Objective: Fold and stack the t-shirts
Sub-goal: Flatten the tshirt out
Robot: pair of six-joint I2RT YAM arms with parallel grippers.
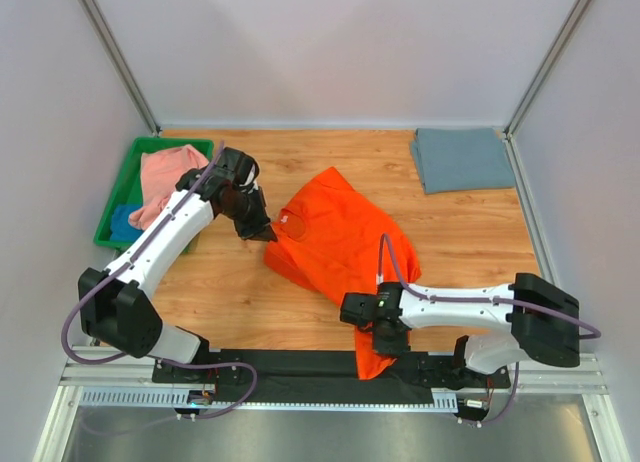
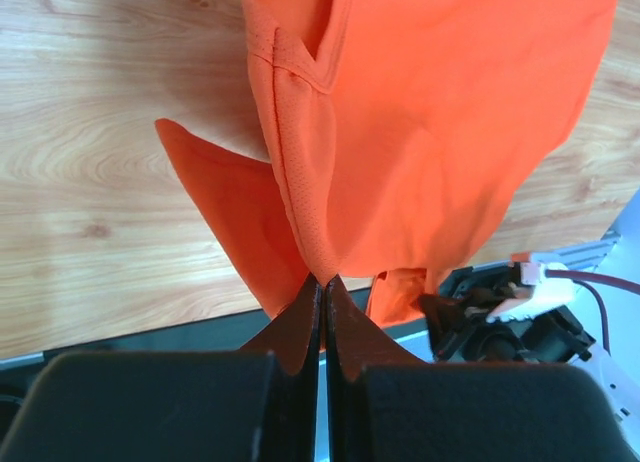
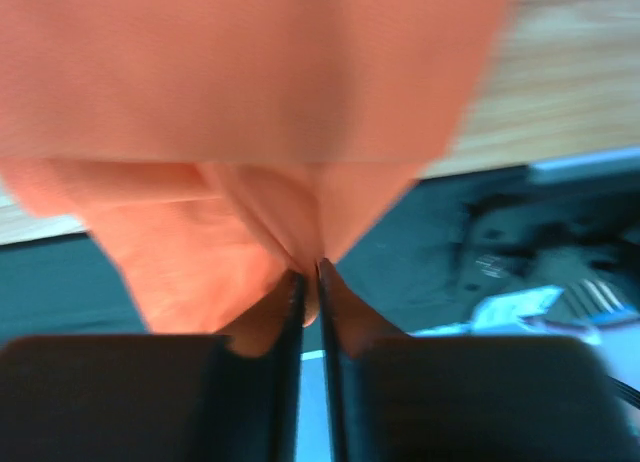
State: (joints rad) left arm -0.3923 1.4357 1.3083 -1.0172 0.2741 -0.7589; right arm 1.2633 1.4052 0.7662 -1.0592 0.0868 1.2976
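The orange t-shirt (image 1: 335,232) is pinched by the left end effector (image 2: 320,282) and the right end effector (image 3: 310,272); thin grips could be lost under tension

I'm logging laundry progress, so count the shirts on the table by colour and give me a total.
Orange shirt: 1
Grey-blue shirt: 1
Pink shirt: 1
Blue shirt: 1
Total: 4 shirts
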